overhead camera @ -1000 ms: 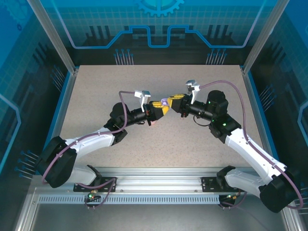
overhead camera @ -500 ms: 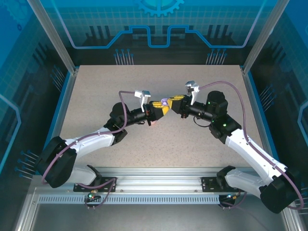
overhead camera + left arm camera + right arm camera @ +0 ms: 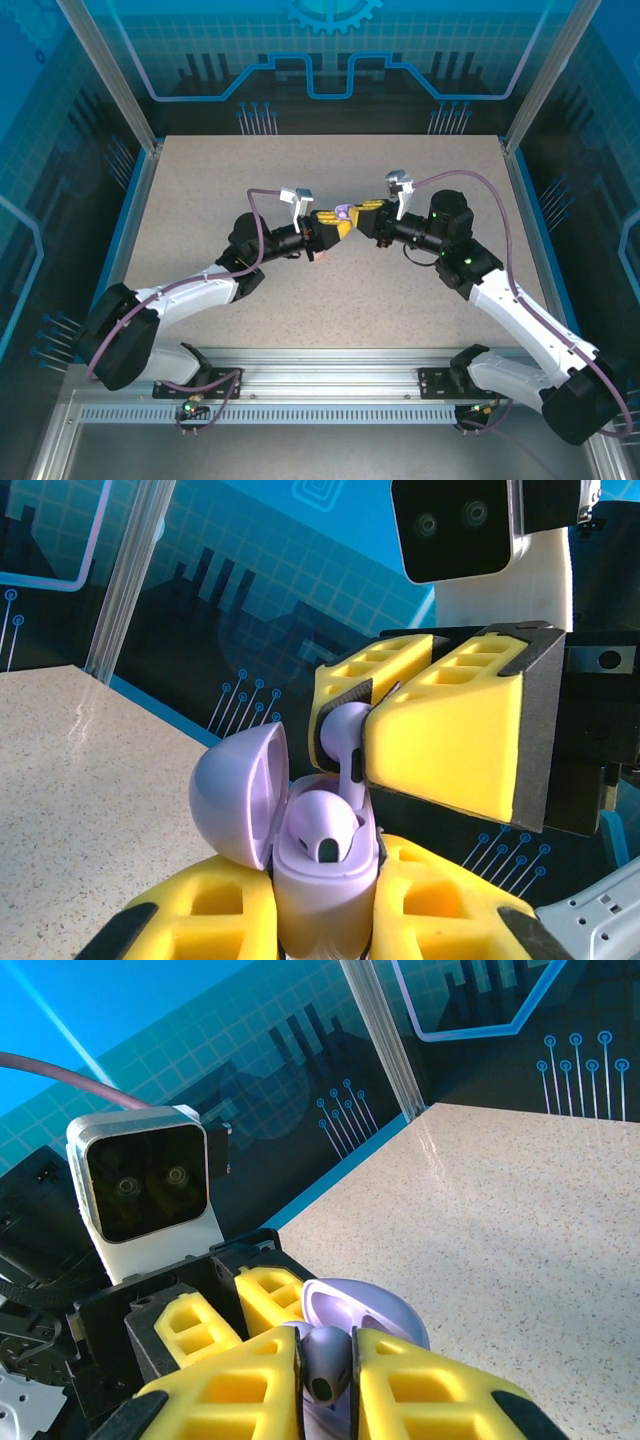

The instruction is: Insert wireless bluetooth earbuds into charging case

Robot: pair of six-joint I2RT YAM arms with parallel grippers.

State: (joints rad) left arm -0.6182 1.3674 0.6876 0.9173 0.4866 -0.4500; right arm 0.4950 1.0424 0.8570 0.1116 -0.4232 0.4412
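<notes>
Right gripper (image 3: 362, 210) clamped on lilac earbud (image 3: 345, 742), stem running 1-to-7 o'clock. Open case (image 3: 315, 890), pinched in left gripper (image 3: 333, 224), waits just below at 7; seated bud (image 3: 322, 832) fills one slot.

My overhead feed is bright and evenly lit, and the surface (image 3: 330, 180) shows just faint, soft shadows. On the left wrist feed a pale glare streak lies on it near the post (image 3: 130, 580). The yellow fingers (image 3: 450, 910) nearest that lens look slightly soft.
</notes>
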